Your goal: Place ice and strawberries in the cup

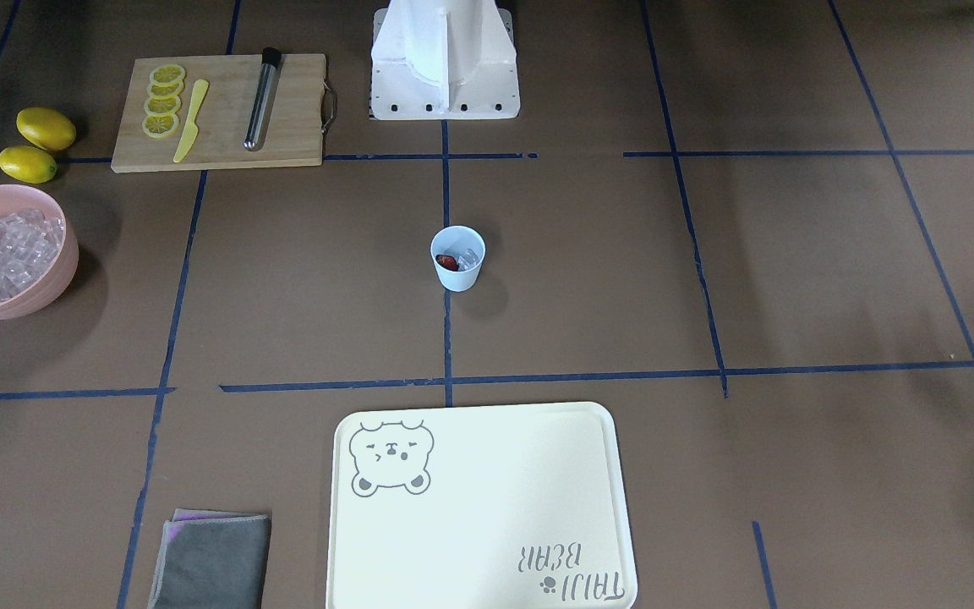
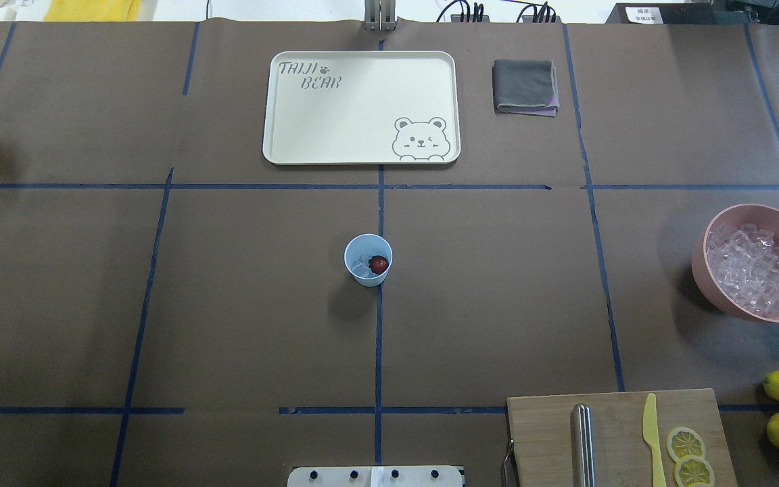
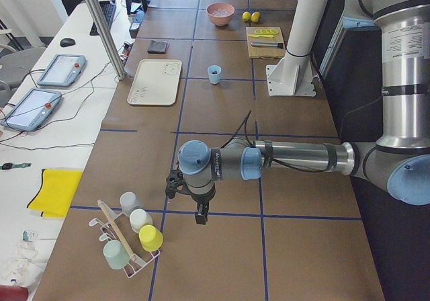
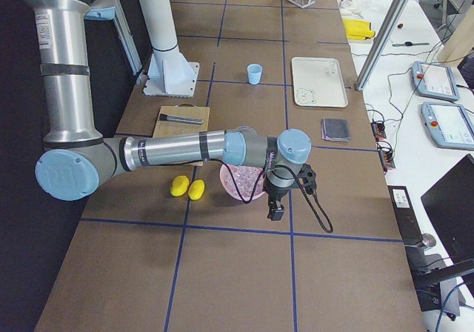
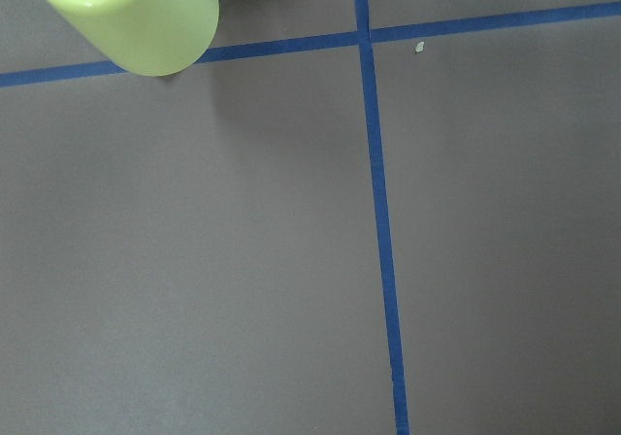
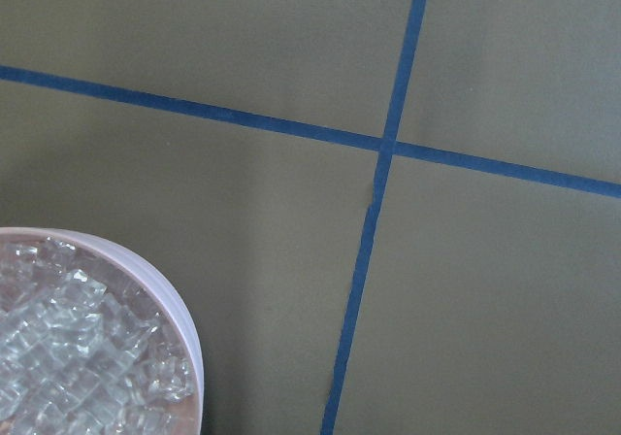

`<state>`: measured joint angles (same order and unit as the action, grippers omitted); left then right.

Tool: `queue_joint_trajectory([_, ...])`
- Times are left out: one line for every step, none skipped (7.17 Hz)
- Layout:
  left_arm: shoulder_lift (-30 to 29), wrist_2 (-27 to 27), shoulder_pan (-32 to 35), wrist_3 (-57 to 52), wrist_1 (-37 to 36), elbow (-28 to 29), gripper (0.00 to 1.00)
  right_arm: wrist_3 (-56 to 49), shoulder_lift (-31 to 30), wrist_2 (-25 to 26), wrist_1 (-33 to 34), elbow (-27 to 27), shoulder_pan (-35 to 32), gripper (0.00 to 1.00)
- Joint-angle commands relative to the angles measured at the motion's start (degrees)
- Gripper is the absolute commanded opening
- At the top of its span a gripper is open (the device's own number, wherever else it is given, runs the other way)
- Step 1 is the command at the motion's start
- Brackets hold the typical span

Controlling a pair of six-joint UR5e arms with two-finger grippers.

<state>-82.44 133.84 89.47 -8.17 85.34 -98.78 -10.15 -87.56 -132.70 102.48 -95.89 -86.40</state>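
— Where does the cup (image 2: 368, 260) stand?
— Upright at the middle of the table (image 2: 498, 304), on a blue tape line (image 2: 378, 338). A dark red strawberry (image 2: 379, 264) lies inside it, beside a few clear ice cubes (image 2: 362, 266).
— And the arms?
— Both are well apart from it. The left gripper (image 3: 199, 213) hangs over the table's left end, near a rack of cups (image 3: 131, 237). The right gripper (image 4: 275, 212) hangs near the right end, just beside the pink bowl (image 2: 721, 297) heaped with more ice. I cannot tell whether either one is parted or closed.

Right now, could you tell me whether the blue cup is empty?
Not empty: the cup stands upright, holding the strawberry and a few ice cubes.
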Motion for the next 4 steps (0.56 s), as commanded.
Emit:
queue_joint_trajectory([0.00,0.02,0.00,0.00,0.00,0.08,1.00,0.83,-0.59,0.16,0.00,-0.09,-0.18,1.00])
queue_joint_trajectory([0.00,-0.07,0.00,0.00,0.00,0.17,1.00,3.10,-0.85,0.16,0.00,-0.09,-0.79,1.00])
queue_joint_trajectory([0.00,-0.07,0.00,0.00,0.00,0.17,1.00,5.21,-1.38,0.25,-0.09,-0.09,-1.05,1.00])
queue_joint_trajectory([0.00,-0.07,0.00,0.00,0.00,0.26,1.00,5.41,-1.47,0.25,-0.09,-0.09,-1.49,1.00])
